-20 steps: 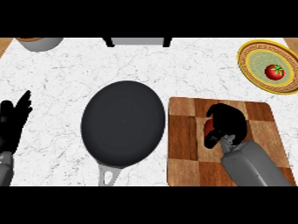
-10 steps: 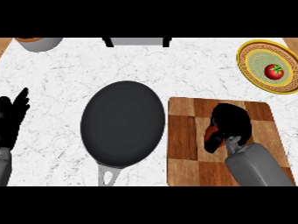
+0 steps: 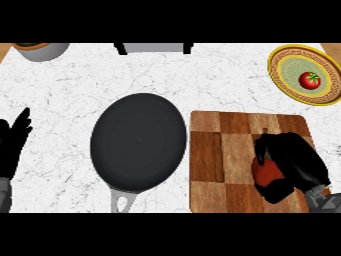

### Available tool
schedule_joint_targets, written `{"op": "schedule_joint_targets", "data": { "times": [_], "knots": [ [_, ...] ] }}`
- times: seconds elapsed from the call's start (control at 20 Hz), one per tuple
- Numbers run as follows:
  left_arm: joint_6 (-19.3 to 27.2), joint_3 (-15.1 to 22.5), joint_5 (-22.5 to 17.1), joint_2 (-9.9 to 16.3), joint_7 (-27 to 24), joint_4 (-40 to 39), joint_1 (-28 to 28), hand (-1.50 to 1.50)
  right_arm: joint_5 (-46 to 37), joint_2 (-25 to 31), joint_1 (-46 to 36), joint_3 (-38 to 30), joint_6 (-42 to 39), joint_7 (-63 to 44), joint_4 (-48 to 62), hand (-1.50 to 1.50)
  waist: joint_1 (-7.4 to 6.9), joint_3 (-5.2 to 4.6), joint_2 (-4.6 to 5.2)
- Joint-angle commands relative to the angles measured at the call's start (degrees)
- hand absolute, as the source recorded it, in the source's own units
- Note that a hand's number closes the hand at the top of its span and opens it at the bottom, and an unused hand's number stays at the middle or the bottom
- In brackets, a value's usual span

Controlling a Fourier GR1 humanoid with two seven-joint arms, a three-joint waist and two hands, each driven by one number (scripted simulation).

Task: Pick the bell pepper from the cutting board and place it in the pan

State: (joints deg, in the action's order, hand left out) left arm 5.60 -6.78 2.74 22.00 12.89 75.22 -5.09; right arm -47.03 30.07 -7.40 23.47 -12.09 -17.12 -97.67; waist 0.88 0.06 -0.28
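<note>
A white marble counter [image 3: 77, 95] seen from above. At the right, a wooden cutting board [image 3: 225, 155] holds a red bell pepper [image 3: 264, 170], and the black right hand [image 3: 295, 160] lies over it with fingers and thumb curled around it. A dark pan [image 3: 137, 141] sits just left of the board, its handle pointing toward the viewer. The left hand [image 3: 7, 147] rests at the left edge, fingers straight and holding nothing. A yellow plate [image 3: 334, 85] with a tomato [image 3: 310, 79] sits at the far right.

Bright, even light; no visible shadow beside pan [image 3: 138, 142]; no glare; edges undistorted
</note>
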Motion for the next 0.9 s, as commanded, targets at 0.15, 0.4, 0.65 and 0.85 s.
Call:
{"op": "schedule_joint_targets", "data": {
  "times": [0.15, 0.4, 0.65, 0.85],
  "knots": [
    [0.03, -0.61, 0.53, 0.74, -0.07, -0.04, -0.20, 0.00, 3.11, -0.06, 3.55, -5.62, 15.44, 14.50, -10.48, 1.50, 0.33, 0.06, 0.03],
    [1.89, 1.34, 3.24, -2.01, 1.08, -1.38, -3.37, 0.00, 6.11, -2.46, 0.41, -6.83, 8.69, 10.82, -17.88, 1.50, -0.56, -0.08, 0.26],
    [-3.07, -1.91, 0.32, 0.88, 0.86, -1.75, -2.98, 0.00, 4.43, -11.25, -6.79, -3.84, 7.41, 7.37, -11.37, 1.50, -1.37, -0.08, 0.34],
    [-4.58, -1.86, -0.22, 1.28, 2.24, 3.00, -0.59, 0.00, 0.83, -19.92, -10.91, 0.76, 8.29, 1.28, -7.52, 1.50, -1.64, -0.07, 0.28]
  ]
}}
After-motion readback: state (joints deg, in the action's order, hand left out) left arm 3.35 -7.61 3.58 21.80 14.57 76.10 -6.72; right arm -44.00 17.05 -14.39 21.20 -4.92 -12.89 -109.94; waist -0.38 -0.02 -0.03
